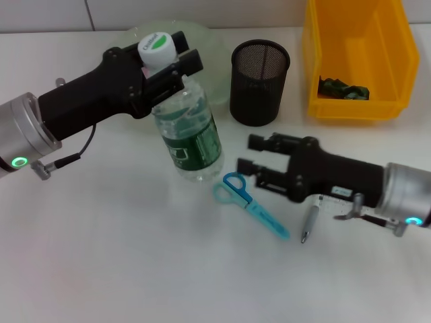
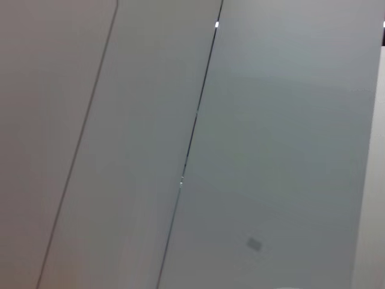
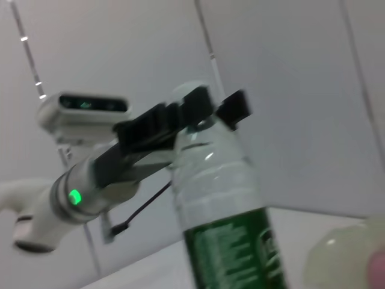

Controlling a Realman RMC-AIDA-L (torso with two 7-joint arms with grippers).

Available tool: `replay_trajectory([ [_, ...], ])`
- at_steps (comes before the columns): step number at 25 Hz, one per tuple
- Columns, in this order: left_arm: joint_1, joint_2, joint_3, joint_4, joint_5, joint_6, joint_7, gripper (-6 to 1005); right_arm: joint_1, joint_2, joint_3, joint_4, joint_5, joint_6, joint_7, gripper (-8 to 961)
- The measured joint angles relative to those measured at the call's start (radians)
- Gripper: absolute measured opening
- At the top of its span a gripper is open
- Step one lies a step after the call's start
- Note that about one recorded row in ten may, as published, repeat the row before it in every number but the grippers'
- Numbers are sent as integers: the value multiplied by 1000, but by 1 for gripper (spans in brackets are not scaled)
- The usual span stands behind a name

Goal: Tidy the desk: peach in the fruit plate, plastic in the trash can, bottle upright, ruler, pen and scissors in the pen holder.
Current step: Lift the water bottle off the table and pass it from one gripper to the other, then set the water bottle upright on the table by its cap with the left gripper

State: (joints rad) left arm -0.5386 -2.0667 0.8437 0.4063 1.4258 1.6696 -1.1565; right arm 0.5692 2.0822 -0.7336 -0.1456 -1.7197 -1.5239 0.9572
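- The clear plastic water bottle with a green label and white cap [image 1: 186, 131] is seen upper left of centre in the head view, held close to upright, its base off the white table [image 1: 121, 262].
- The bottle's neck, just below the cap, is gripped by the left gripper [image 1: 172, 72], its black fingers closed on either side; the same clamp is shown from the side in the right wrist view, where the bottle [image 3: 225, 217] fills the centre and the left gripper [image 3: 198, 114] is seen across its top.
- Only a pale panelled wall is shown in the left wrist view.
- The right gripper [image 1: 246, 153] is held low over the table at centre right of the head view, fingers partly open and nothing between them.
- The blue-handled scissors [image 1: 250, 204] are found lying flat just below the bottle, close to the right gripper's lower finger.
- A grey pen [image 1: 310, 223] is seen lying on the table beside the scissors, partly under the right arm.
- The black mesh pen holder [image 1: 258, 82] is placed upright at top centre.
- The yellow plastic bin [image 1: 357, 57] is set at upper right, with a dark crumpled piece [image 1: 343, 88] inside it.
- A pale green translucent plate [image 1: 209, 50] is partly hidden behind the bottle at the top edge.
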Motion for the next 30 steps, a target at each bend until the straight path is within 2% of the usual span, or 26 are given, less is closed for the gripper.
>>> replay_trajectory([
  [2, 0, 0, 0, 0, 0, 0, 0, 436, -30, -1, 31, -28, 14, -12, 21, 554],
  [3, 10, 0, -8, 0, 0, -10, 22, 436, -63, -2, 87, -50, 35, -34, 34, 554],
  [4, 10, 0, -8, 0, 0, -10, 22, 436, -63, -2, 87, -50, 35, -34, 34, 554],
  [5, 16, 0, -8, -1, 0, -16, 41, 436, -104, -2, 163, -67, 65, -62, 42, 554],
  [6, 21, 0, -8, -2, 2, -28, 62, 436, -104, -2, 163, -67, 65, -62, 42, 554],
  [8, 28, 0, -6, -9, 3, -50, 101, 436, -153, -2, 262, -76, 117, -84, 44, 554],
  [9, 32, 0, -6, -20, 3, -64, 131, 435, -153, -2, 262, -76, 117, -84, 44, 554],
  [10, 35, 0, -6, -29, 3, -73, 154, 435, -177, -2, 311, -74, 147, -87, 44, 554],
  [15, 39, -3, -9, -85, -1, -115, 306, 432, -198, -2, 364, -70, 164, -90, 44, 553],
  [19, 37, -7, -14, -104, -9, -141, 376, 440, -196, -2, 366, -69, 164, -86, 44, 553],
  [30, 26, -7, -34, -122, -19, -220, 409, 462, -188, 0, 367, -60, 166, -75, 43, 553],
])
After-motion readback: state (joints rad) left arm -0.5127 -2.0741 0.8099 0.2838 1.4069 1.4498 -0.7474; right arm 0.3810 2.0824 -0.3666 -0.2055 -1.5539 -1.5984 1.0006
